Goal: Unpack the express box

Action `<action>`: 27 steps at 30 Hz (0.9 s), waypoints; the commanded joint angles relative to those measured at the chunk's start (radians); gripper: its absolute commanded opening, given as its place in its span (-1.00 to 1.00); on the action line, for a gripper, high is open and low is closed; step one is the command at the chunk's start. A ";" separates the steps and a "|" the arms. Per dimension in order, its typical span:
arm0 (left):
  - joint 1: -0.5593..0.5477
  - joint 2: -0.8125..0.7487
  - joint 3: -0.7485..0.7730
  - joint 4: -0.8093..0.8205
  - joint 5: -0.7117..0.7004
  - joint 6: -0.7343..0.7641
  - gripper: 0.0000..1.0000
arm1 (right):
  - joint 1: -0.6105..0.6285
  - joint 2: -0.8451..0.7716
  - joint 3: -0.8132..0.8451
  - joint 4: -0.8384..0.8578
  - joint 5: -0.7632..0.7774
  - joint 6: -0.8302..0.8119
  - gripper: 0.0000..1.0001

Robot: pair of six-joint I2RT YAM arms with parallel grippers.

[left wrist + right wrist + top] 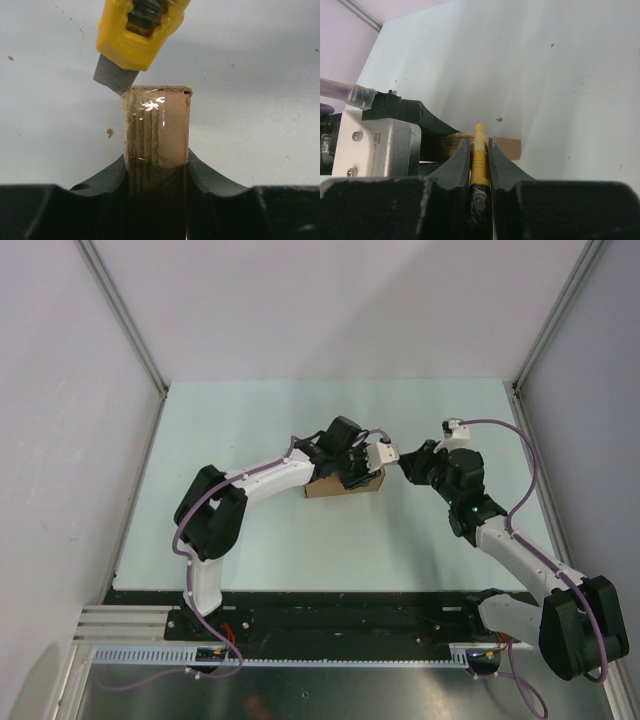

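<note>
The express box (345, 484), small and of brown cardboard, sits mid-table. My left gripper (350, 466) is shut on it. In the left wrist view the box (160, 125) stands narrow end up between the black fingers (107, 175), its taped end glinting. My right gripper (402, 462) comes in from the right and is shut on the yellow utility knife (479, 136). The knife's yellow nose (135, 35) hangs just above the box, and its grey blade (115, 77) touches the box's upper left corner. From the right wrist the box (509, 147) shows beyond the knife tip.
The pale green table (250, 550) is closed in by grey walls (90, 390) on the left, back and right. The left wrist's silver camera housing (375, 147) sits close beside the right gripper's fingers. Both arm bases stand on the black rail (340, 615) at the near edge.
</note>
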 commanded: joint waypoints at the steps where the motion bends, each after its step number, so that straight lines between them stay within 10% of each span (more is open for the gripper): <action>1: -0.015 0.068 -0.055 -0.115 0.000 -0.023 -0.53 | 0.011 0.021 0.020 -0.024 -0.008 -0.061 -1.00; 27: 0.057 0.118 -0.035 -0.115 0.120 -0.080 -0.70 | 0.037 -0.090 -0.124 -0.096 -0.044 -0.055 -1.00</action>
